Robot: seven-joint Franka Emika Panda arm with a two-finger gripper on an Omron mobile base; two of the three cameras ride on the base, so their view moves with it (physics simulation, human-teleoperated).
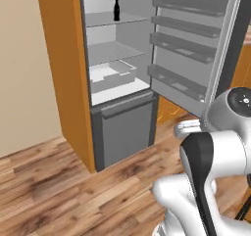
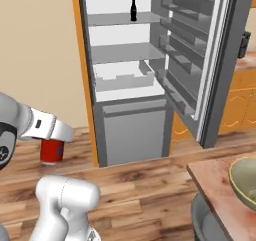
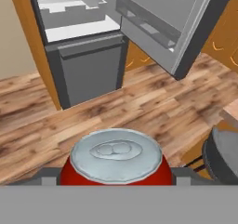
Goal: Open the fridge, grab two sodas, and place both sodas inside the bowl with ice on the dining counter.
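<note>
- Fridge (image 1: 122, 59) door swung wide open; black bottle (image 2: 133, 10) upright on an upper shelf, toward the front. Pale drawer (image 2: 125, 76) lower down, nothing seen in it.
- Olive-tan bowl (image 2: 245, 182) at the near edge of the reddish dining counter (image 2: 212, 177), cut off by the frame; contents not visible.
- Arm folded low in front of the fridge, forearm reaching left in right base view.
- Gripper (image 2: 52, 147) closed around the red can (image 3: 116, 165), which stands upright, silvery top facing the hand camera, above the wood floor (image 3: 139, 102).
</note>
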